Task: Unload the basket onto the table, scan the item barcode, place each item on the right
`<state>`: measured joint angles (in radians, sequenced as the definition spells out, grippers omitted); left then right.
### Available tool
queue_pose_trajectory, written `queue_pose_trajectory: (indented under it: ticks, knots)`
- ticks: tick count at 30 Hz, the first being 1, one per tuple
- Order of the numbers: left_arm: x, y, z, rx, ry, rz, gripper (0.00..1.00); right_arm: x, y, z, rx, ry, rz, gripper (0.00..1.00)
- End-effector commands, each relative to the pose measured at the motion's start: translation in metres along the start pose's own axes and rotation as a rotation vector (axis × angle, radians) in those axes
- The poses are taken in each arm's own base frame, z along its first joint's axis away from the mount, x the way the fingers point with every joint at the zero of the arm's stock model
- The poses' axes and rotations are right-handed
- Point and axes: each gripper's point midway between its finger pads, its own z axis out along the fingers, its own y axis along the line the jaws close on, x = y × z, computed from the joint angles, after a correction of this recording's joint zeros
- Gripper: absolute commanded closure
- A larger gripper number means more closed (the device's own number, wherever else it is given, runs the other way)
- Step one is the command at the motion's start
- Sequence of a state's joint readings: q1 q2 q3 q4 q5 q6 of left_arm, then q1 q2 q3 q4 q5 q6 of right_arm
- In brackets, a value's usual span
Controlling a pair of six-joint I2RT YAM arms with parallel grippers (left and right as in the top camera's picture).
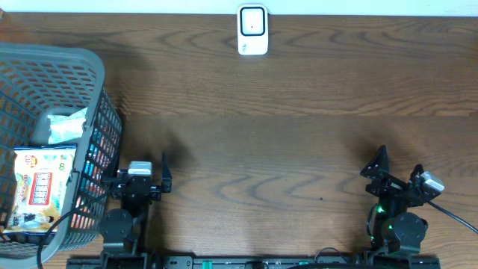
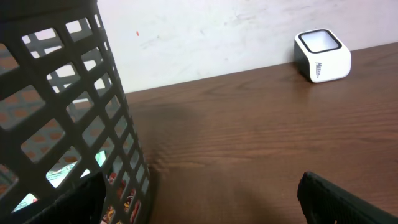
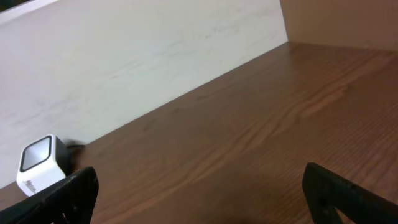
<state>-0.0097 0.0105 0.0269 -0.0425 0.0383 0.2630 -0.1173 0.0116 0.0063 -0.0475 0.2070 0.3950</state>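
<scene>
Reaching with your left gripper (image 1: 142, 175), jaws apart, lift the snack packet (image 1: 41, 187) from the basket (image 1: 95, 67) at lower left. Your right gripper (image 1: 398, 170) is apart too; face the barcode to the scanner (image 1: 252, 30).

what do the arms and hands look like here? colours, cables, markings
Both arms are black. Left hand: black fingers, silver-grey block on top, a black cable loop by its base. Right hand: black fingers, grey-white block beside it, green light on the arm, black trailing cable running off to the side. No legible markings.
</scene>
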Motion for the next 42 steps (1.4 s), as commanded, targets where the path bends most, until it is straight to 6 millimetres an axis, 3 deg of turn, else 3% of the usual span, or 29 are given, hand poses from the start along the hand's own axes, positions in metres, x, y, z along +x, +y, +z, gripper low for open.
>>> queue_pose_trajectory:
  ticks: [1, 22, 26, 36, 42]
  knots:
    - [0.018, 0.001, 0.002, -0.015, 0.054, 0.003, 0.02, -0.001, 0.000, 0.000, 0.003, -0.005, 0.012, 0.01]
    - [0.018, 0.001, 0.002, -0.015, 0.054, 0.003, 0.02, -0.001, 0.000, 0.000, 0.003, -0.005, 0.012, 0.01]
    - [0.006, 0.003, 0.002, -0.025, 0.004, 0.024, 0.02, -0.001, 0.000, 0.000, 0.003, -0.005, 0.012, 0.01]
    - [0.005, 0.002, 0.002, -0.018, -0.002, 0.022, 0.02, -0.001, 0.000, 0.000, 0.003, -0.005, 0.012, 0.01]
    - [-0.028, -0.036, -0.005, 0.225, -0.121, -0.117, 0.02, -0.001, 0.000, 0.000, 0.003, -0.005, 0.012, 0.01]
